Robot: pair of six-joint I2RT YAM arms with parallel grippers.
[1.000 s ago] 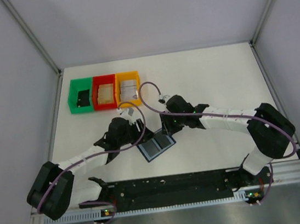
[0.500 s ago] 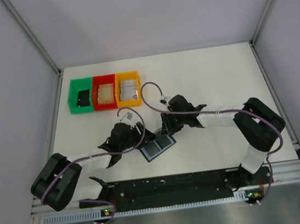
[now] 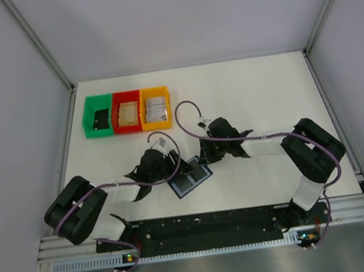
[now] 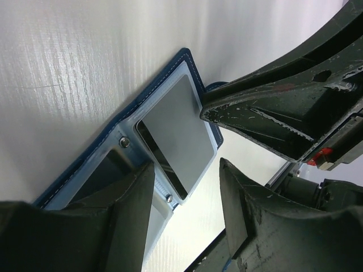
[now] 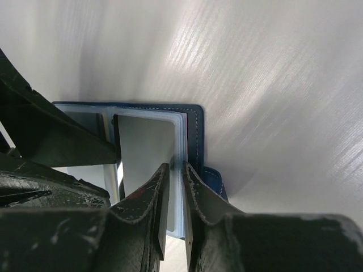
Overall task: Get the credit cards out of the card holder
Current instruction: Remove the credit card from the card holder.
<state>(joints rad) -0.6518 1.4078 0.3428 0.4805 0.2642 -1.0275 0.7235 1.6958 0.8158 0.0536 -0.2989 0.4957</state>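
Observation:
The card holder [image 3: 190,179] lies open and flat on the white table, dark blue outside with pale panels inside. In the left wrist view a silvery-grey credit card [image 4: 177,129] sits in the card holder [image 4: 113,148]. My left gripper [image 4: 186,222] is open, its left finger [image 4: 116,226] over the holder's other panel. My right gripper [image 5: 176,190] hovers low over the right edge of the credit card [image 5: 144,148], its jaws nearly together with a thin slit. I cannot tell if they pinch anything. From above, the left gripper [image 3: 173,167] and right gripper [image 3: 205,163] flank the holder.
Green [image 3: 97,117], red [image 3: 126,112] and orange [image 3: 155,108] bins stand in a row at the back left, each holding something flat. The black rail [image 3: 207,223] with the arm bases runs along the near edge. Grey walls enclose the table.
The left arm has folded in, bringing its gripper lower and closer to the holder's left panel. The right gripper's jaws have drawn much closer together over the right panel.

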